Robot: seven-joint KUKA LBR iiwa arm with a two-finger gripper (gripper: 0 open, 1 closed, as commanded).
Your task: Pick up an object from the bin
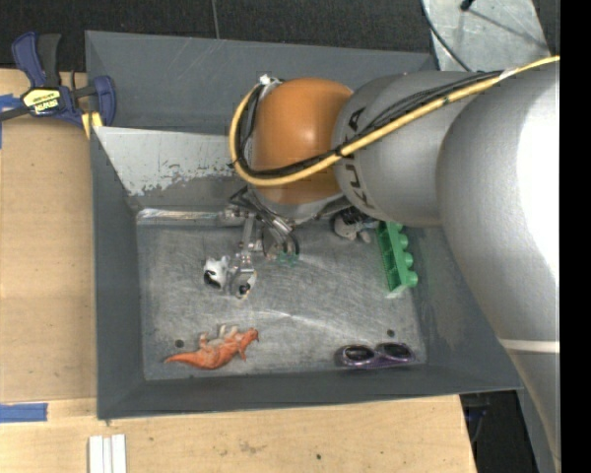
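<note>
Overall level: moderate, even light over the bin [113, 264]; the background beyond its far rim is dark.
Source: from above, judging by the soft highlight on top of the orange cover [295, 136] and the pale sheen along the silver arm [492, 185].
Glare: the silver arm at the right edge is the brightest patch; faint pale streaks cross the middle of the floor.
Shadows: soft-edged; deepest under the cover, around the end effector [244, 272]; the orange lizard toy [215, 349] casts almost none.
</note>
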